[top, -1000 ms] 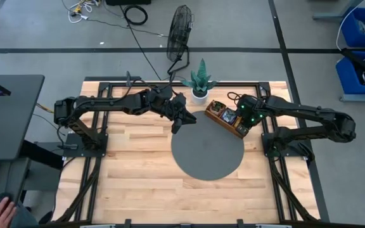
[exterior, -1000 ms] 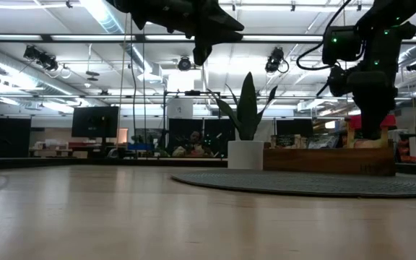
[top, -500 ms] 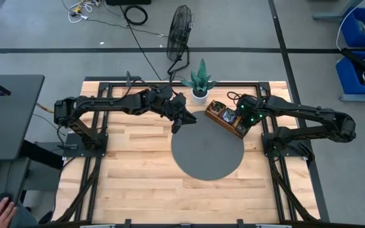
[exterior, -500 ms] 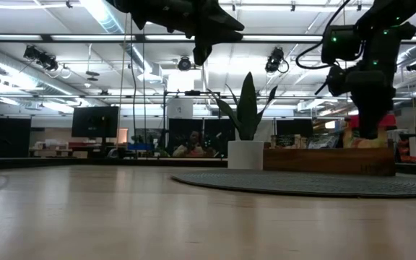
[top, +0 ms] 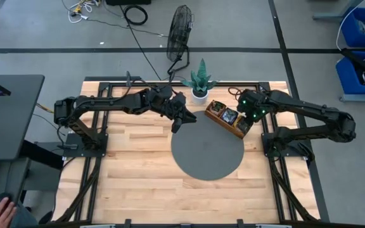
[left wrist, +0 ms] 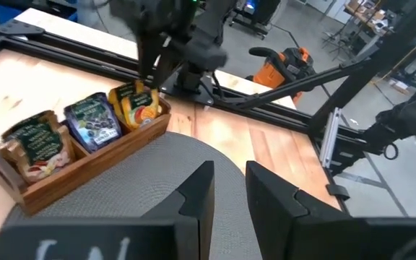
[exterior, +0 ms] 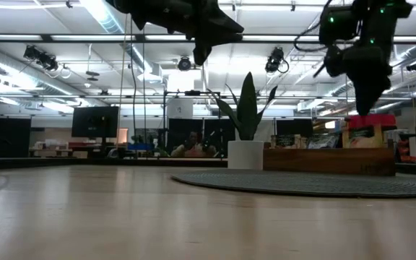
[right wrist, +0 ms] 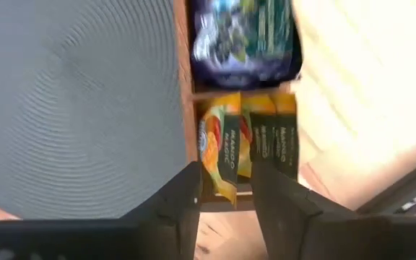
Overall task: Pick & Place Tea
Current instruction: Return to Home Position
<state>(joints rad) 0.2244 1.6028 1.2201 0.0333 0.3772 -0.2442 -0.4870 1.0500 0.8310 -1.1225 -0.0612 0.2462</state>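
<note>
While hovering parted, empty: right gripper [right wrist: 224, 173], yellow tea sachets [right wrist: 248, 137] just beyond fingertips in wooden tray [right wrist: 183, 65] end compartment; left gripper [left wrist: 228, 191], slightly parted, well apart.

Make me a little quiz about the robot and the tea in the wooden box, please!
1. True or false: the left gripper is holding a tea bag.
2. Which tea sits in the middle compartment of the wooden tray? A: dark blue tea bags. B: yellow ones. C: pale ones.
3. Fill the gap: the right gripper hangs open above the ___ end of the tray.

Key
1. False. Its fingers are apart with nothing between them.
2. A.
3. Yellow. The yellow tea bags stand there.
</note>
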